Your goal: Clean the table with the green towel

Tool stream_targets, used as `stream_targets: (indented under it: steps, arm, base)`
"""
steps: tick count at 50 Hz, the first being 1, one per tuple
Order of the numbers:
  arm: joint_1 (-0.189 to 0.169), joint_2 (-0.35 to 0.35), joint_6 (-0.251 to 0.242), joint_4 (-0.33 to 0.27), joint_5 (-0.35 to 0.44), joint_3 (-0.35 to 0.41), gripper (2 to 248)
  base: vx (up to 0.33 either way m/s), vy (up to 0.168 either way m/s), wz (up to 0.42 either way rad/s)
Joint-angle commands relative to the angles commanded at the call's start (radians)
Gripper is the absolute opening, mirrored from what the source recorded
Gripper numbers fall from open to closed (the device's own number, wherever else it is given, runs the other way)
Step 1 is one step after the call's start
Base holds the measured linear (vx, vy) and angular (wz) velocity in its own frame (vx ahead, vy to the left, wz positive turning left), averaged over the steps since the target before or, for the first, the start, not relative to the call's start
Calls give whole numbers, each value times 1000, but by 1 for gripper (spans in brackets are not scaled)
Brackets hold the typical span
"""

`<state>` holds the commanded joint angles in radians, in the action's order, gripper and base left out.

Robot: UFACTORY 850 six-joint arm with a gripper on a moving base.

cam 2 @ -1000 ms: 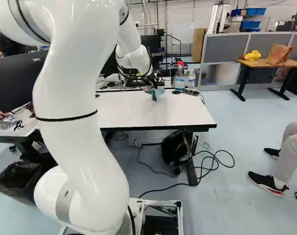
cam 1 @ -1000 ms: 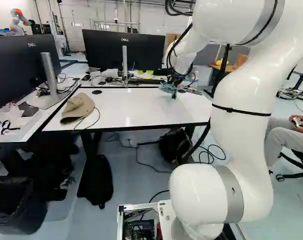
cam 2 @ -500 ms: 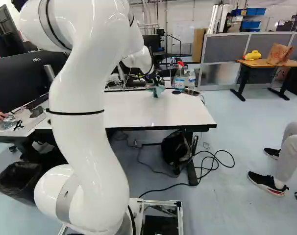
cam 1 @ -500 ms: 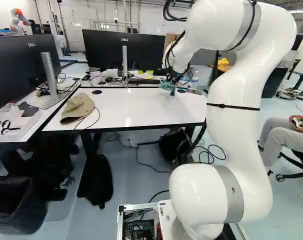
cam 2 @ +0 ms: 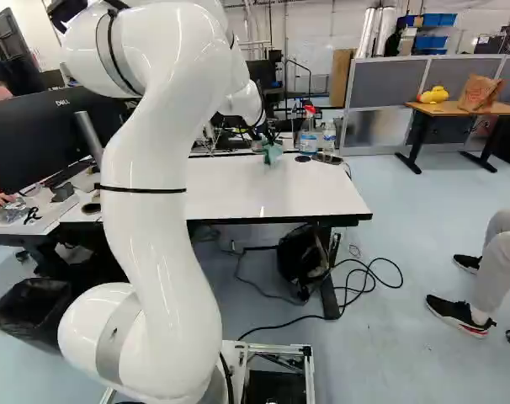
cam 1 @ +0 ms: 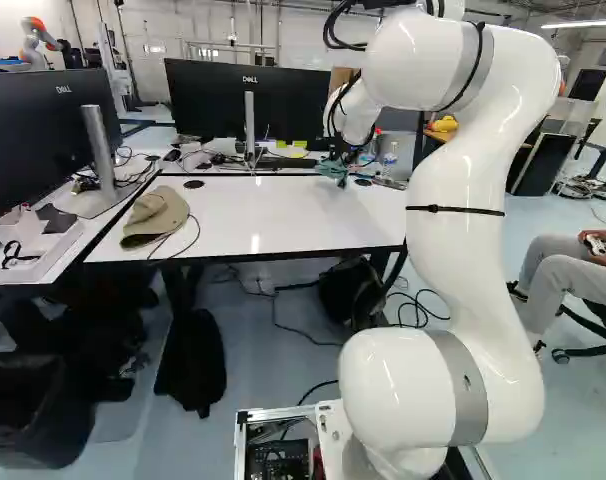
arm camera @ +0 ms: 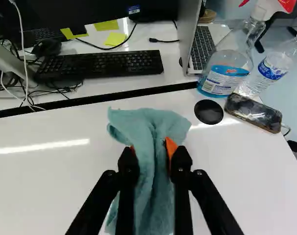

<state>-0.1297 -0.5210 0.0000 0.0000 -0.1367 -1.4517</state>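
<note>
At the far part of the white table point(cam 1: 268, 215), the gripper point(cam 1: 345, 156) is low over the surface in the left base view; the right base view also shows the gripper point(cam 2: 267, 140) there. Bunched cloth of the green towel point(arm camera: 153, 127) fills the space between the two fingers of the gripper point(arm camera: 152, 155) in the wrist view, touching both, so it is shut on the towel. Folds hang above the tabletop ahead of and under the fingers. The orange pads are partly hidden by cloth.
Beyond the towel are a keyboard point(arm camera: 104, 63) and a laptop point(arm camera: 200, 44). A spray bottle point(arm camera: 227, 63), a water bottle point(arm camera: 273, 66), a phone point(arm camera: 254, 111) and a black disc point(arm camera: 209, 111) stand or lie beside it. A tan cap point(cam 1: 155, 217) lies at the table's other end. Another robot point(cam 1: 38, 42) stands far back.
The arm has reached farther out, its upper links shifting and the gripper carrying the towel a short way toward the table's far edge. The base has not moved.
</note>
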Motion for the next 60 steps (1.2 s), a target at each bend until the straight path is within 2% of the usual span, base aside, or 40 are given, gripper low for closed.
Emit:
stream_targets:
  steps: [3, 4, 8, 9, 13, 14, 18, 19, 24, 25, 44, 60]
  arm:
    - [0, 0, 0, 0, 0, 0, 80]
    - [0, 0, 0, 0, 0, 0, 114]
    - [0, 0, 0, 0, 0, 0, 114]
    - [0, 0, 0, 0, 0, 0, 147]
    - [0, 0, 0, 0, 0, 0, 147]
    - [0, 0, 0, 0, 0, 0, 183]
    - [0, 0, 0, 0, 0, 0, 183]
    - [0, 0, 0, 0, 0, 0, 220]
    - [0, 0, 0, 0, 0, 0, 220]
    - [0, 0, 0, 0, 0, 0, 247]
    - [2, 3, 0, 0, 0, 3, 247]
    - [31, 52, 0, 0, 0, 67, 247]
  base:
    - [0, 0, 0]
    - [0, 0, 0]
    - [0, 0, 0]
    - [0, 0, 0]
    - [0, 0, 0]
    - [0, 0, 0]
    - [0, 0, 0]
    - [0, 0, 0]
    - [0, 0, 0]
    - [0, 0, 0]
    - [0, 0, 0]
    - [0, 0, 0]
